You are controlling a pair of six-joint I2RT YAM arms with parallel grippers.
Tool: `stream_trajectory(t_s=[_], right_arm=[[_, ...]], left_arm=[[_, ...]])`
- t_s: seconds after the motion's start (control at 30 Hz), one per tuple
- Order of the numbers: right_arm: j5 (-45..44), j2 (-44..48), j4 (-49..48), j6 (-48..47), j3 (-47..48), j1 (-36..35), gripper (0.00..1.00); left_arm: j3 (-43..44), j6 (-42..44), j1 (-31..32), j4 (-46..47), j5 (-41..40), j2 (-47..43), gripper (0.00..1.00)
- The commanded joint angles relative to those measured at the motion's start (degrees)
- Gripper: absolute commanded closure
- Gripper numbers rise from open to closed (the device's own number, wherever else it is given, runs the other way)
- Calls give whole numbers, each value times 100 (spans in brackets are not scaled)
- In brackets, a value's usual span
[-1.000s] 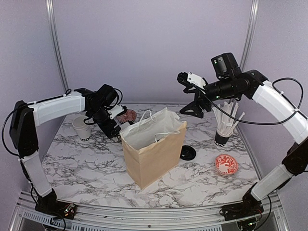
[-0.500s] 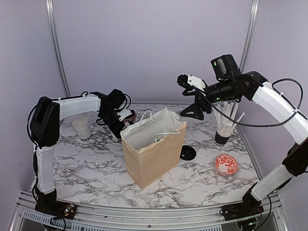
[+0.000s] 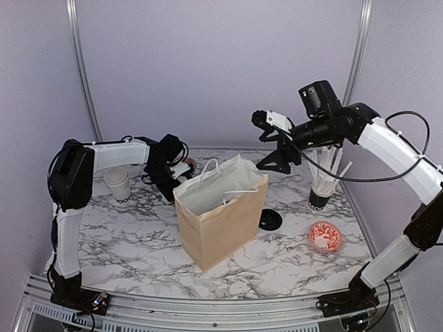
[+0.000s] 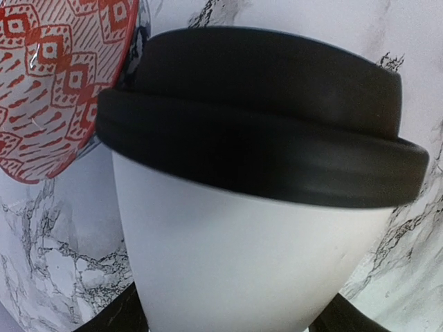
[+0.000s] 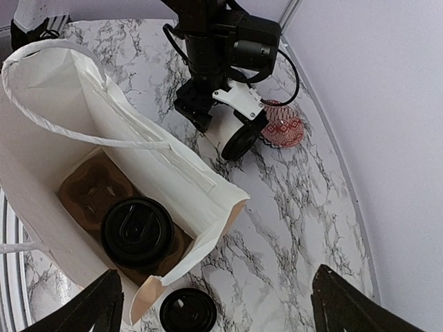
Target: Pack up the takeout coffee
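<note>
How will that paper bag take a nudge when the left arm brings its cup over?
The paper bag looks thin-walled and creased, so its rim will probably fold inward. With one lidded cup in its carrier weighting the base, it likely slides on the smooth marble table rather than tipping.

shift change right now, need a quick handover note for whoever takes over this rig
Left gripper: closing on the cup, lidded and tipped sideways behind the paper bag, beside a red bowl.
Right gripper: open, empty, up above the bag.
Done: the packed cup, lidded, sits in the carrier inside the bag.
To do: bag the tipped cup. An open cup stands far left with no lid; a loose lid lies right of the bag.
</note>
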State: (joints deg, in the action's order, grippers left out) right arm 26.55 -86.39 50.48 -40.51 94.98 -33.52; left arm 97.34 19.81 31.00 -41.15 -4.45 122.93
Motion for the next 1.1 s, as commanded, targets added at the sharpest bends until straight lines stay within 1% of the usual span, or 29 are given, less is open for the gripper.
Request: stream_trajectory(t_s=[0.0, 0.13, 0.23, 0.37, 0.53, 0.6, 0.67, 0.73, 0.77, 0.83, 0.87, 0.93, 1.07], right_arm=[[134, -10, 23, -1, 179, 47, 9], [174, -18, 38, 8, 209, 43, 9], [215, 11, 75, 8, 259, 47, 9], [192, 80, 50, 12, 322, 47, 9], [186, 113, -14, 83, 503, 47, 9], [242, 101, -50, 147, 626, 48, 9], [375, 69, -126, 265, 771, 47, 9], [682, -19, -191, 384, 974, 47, 9], [870, -103, -207, 488, 1115, 43, 9], [1295, -322, -227, 704, 1449, 47, 8], [1549, -466, -219, 840, 1656, 51, 8], [2021, -771, -262, 1132, 2045, 43, 7], [2782, -1193, -544, 1665, 2493, -15, 2]], left_arm=[[-179, -36, -33, -128, 262, -260, 28], [-233, -157, -33, -262, 273, -330, 32], [-396, -344, -33, -324, 227, -619, 33], [-741, -484, -42, -314, 149, -1408, 32], [-907, -731, -75, -202, 417, -2715, 31], [-870, -776, -77, -48, 793, -3202, 31], [-904, -792, -77, 298, 1180, -3721, 31], [-1135, -793, -73, 888, 1749, -4253, 31], [-1328, -824, -68, 1267, 2146, -4499, 30], [-1708, -914, -68, 1939, 2662, -4941, 28], [-1843, -976, -64, 2202, 2849, -5080, 28], [-1951, -1059, -53, 2447, 3126, -5231, 27], [-1973, -1173, 58, 2512, 3471, -5326, 27]])
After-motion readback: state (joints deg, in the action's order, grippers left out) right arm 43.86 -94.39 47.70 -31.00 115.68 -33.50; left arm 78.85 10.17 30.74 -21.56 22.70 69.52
